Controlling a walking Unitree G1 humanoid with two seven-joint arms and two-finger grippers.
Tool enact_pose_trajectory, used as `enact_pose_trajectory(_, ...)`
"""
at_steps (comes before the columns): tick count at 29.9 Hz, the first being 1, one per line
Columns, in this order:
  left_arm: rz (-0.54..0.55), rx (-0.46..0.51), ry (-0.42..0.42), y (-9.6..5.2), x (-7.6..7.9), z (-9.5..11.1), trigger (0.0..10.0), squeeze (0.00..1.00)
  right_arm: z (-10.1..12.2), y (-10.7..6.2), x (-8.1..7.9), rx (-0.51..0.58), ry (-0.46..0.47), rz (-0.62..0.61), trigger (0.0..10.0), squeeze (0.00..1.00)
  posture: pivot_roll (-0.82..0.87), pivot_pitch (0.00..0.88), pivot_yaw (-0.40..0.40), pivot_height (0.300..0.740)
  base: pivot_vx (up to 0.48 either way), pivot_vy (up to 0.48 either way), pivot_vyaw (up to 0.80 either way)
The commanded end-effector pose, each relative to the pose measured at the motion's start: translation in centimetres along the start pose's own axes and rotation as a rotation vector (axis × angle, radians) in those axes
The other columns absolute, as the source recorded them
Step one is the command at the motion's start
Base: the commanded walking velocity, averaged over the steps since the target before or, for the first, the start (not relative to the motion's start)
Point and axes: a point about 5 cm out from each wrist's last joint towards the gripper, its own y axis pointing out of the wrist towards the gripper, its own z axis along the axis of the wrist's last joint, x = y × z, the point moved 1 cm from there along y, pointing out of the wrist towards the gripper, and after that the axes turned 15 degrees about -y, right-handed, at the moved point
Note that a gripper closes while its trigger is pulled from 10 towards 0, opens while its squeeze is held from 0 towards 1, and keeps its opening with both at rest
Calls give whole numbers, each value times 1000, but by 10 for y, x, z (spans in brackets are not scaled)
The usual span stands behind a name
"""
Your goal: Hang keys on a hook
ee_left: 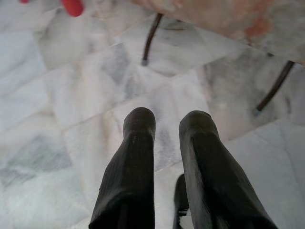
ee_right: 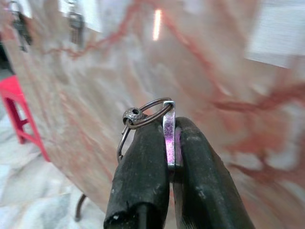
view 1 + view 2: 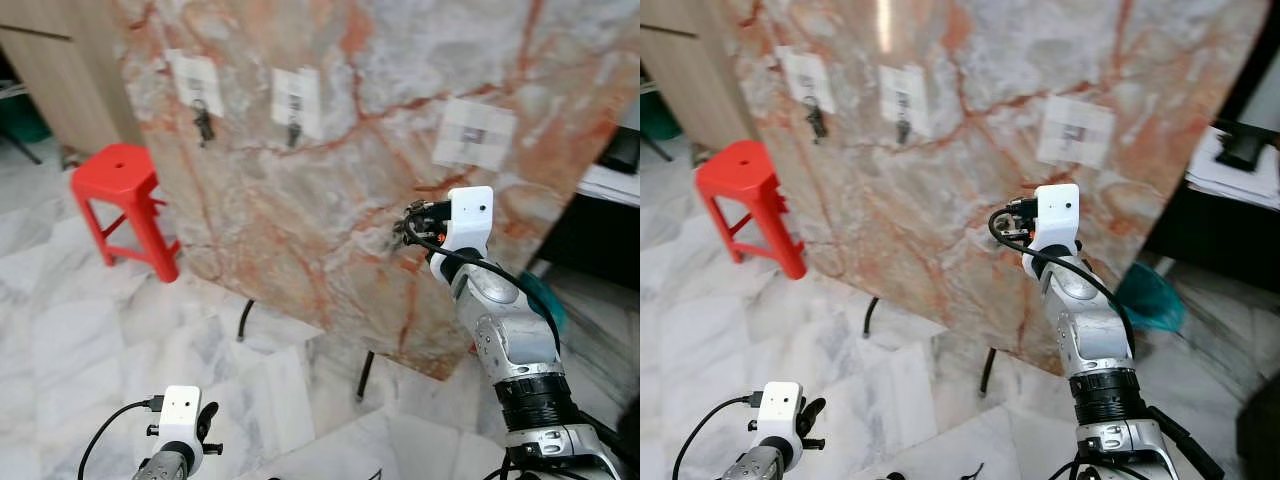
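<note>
Bright, even indoor light fills the head views. A vertical streak of glare sits on the polished pink-veined marble slab (image 3: 880, 25), which reflects it softly. In the right wrist view that slab is blurred, while the silver key ring (image 2: 143, 117) stays fairly sharp — the grey-veined white marble floor (image 1: 57, 95) is slightly soft.

White marble floor (image 3: 60, 330); red plastic stool (image 3: 125, 205) beside leaning orange-veined marble slab (image 3: 330, 190).

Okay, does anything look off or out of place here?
Nothing damaged or spilled. The marble board leans tilted on thin legs. Two hooks hold keys; the third hook is bare. The right gripper pinches the keys below it.
</note>
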Motion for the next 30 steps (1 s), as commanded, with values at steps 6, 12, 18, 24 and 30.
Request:
enact_pose_trajectory(6, 6, -10, 26, -1, 0, -3, 10000, 0, 6, 1, 7, 29, 1, -14, 10000, 0, 67, 53, -31, 740, 0, 0, 642)
enact_pose_trajectory(12, 14, -11, 38, -1, -2, -3, 10000, 0, 7, 2, 6, 29, 23, -19, 10000, 0, 68, 47, -29, 740, 0, -293, 0)
enact_pose_trajectory(18, 15, -10, 31, -1, -2, -2, 10000, 0, 7, 2, 6, 28, 26, -21, 10000, 0, 68, 39, -28, 740, 0, -271, 0)
enact_pose_trajectory(24, 10, -8, 32, 0, 0, -2, 10000, 0, 7, 2, 7, 30, 29, -17, 10000, 0, 66, 40, -32, 740, 0, 0, 0)
enact_pose_trajectory(30, 5, -9, 31, 0, 2, -3, 10000, 0, 10, 3, 6, 33, 23, -13, 10000, 0, 64, 46, -35, 740, 0, 0, 0)
